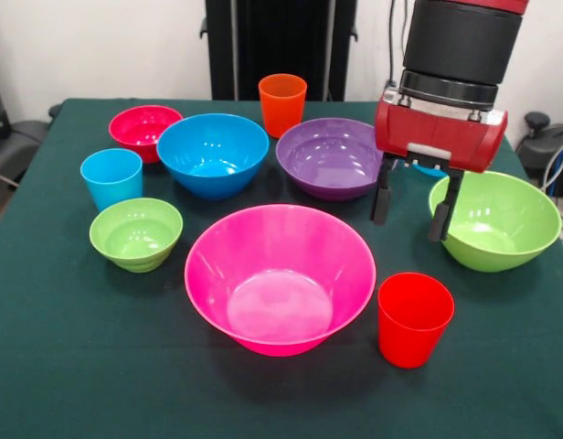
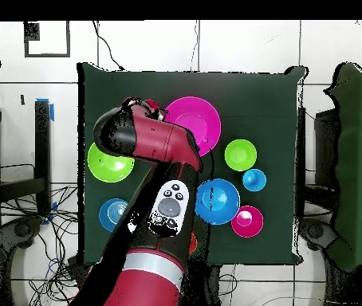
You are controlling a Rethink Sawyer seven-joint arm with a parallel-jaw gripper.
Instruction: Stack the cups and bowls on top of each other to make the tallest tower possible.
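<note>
My gripper (image 1: pixel 412 208) hangs open and empty well above the cloth, between the purple bowl (image 1: pixel 330 157) and the large lime bowl (image 1: pixel 494 219). In front stand the big pink bowl (image 1: pixel 280 279) and the red cup (image 1: pixel 414 318). On the left are a blue bowl (image 1: pixel 212 154), a crimson bowl (image 1: pixel 144 131), a small lime bowl (image 1: pixel 136 233) and the light blue cup (image 1: pixel 111 178). The orange cup (image 1: pixel 282 103) stands at the back. A second blue bowl (image 2: pixel 114 213) shows from overhead, beside the arm (image 2: pixel 156 159). Each piece stands singly; no tower is in view.
The dark green tablecloth (image 1: pixel 71 347) covers the whole table. A strip of bare cloth runs along the front edge. Chairs and cables lie beyond the table sides (image 2: pixel 25 191).
</note>
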